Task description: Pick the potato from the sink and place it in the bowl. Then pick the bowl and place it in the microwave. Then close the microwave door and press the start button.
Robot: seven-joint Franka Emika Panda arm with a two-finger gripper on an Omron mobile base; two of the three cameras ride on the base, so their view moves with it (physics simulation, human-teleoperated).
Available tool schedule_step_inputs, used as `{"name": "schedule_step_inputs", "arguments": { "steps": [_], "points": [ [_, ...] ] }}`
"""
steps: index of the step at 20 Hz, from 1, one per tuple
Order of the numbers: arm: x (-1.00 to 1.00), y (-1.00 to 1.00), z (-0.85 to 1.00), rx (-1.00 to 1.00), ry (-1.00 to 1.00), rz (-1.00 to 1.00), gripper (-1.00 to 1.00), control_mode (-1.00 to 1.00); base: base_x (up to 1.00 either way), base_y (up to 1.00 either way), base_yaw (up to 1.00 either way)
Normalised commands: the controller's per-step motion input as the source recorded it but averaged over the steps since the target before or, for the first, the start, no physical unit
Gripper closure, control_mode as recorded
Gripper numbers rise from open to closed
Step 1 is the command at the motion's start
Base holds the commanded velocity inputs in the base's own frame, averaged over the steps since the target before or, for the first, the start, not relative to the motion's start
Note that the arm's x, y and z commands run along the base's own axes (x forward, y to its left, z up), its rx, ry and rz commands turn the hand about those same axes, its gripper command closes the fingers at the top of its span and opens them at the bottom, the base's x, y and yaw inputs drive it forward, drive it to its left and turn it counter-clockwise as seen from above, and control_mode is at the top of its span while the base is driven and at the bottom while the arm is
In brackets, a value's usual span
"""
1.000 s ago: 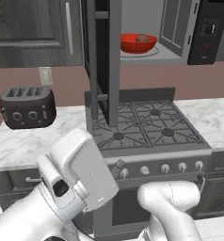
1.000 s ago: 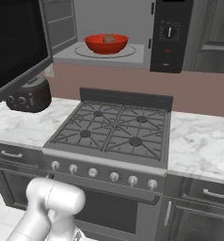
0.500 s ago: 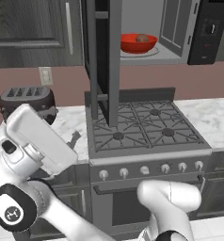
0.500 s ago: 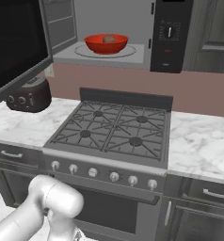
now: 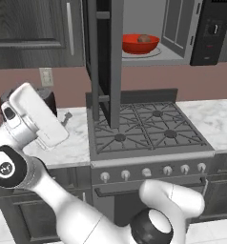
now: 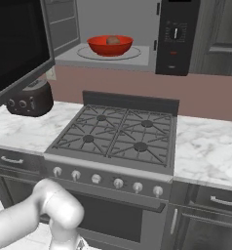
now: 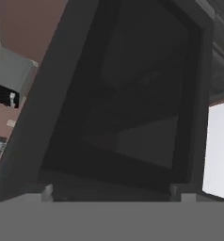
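Inside the open microwave [image 6: 137, 34], on its light grey floor, we see the bowl [image 6: 110, 45] sitting upright with the potato [image 6: 112, 40] resting in it; the left base view shows the same pair, bowl [image 5: 140, 43] and potato [image 5: 144, 39], above the stove [image 5: 146, 128]. The microwave door [image 5: 105, 57] stands swung out toward us, edge-on in the left base view and as a dark slab at the upper left of the right base view [image 6: 18, 44]. The control panel [image 6: 177, 36] sits to the right of the cavity.

We note the arm bent low and to the left in the left base view, its white hand section in front of the toaster [image 5: 46, 97] on the marble counter [image 5: 72, 143]. The hand view looks at close range onto the door's dark tinted window [image 7: 132, 94], tilted in frame. The fingertips are barely visible at the bottom edge, possibly two small grey nubs, so we cannot tell how far apart they stand or whether anything is held. The bowl and potato lie well apart from the hand, up and to the right, beyond the door.
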Motion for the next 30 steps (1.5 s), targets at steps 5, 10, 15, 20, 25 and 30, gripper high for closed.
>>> {"name": "schedule_step_inputs", "arguments": {
  "steps": [5, 10, 15, 20, 25, 30],
  "points": [
    [0.96, -0.31, 0.00, 0.01, 0.25, -0.08, -1.00, -1.00, 0.00, 0.00, 0.00],
    [0.62, -0.76, 0.00, 0.11, 0.20, 0.00, -1.00, -1.00, 0.00, 0.00, 0.00],
    [0.37, -1.00, 0.01, 0.23, 0.08, 0.00, -1.00, -1.00, 0.00, 0.00, 0.00],
    [0.24, -1.00, 0.00, 0.27, 0.04, 0.00, -1.00, -1.00, 0.00, 0.00, 0.00],
    [0.34, -1.00, 0.00, 0.27, 0.01, 0.00, -1.00, -1.00, 0.00, 0.00, 0.00],
    [0.53, -0.96, 0.00, 0.21, 0.00, 0.03, -1.00, -1.00, 0.00, 0.00, 0.00]
  ]
}}
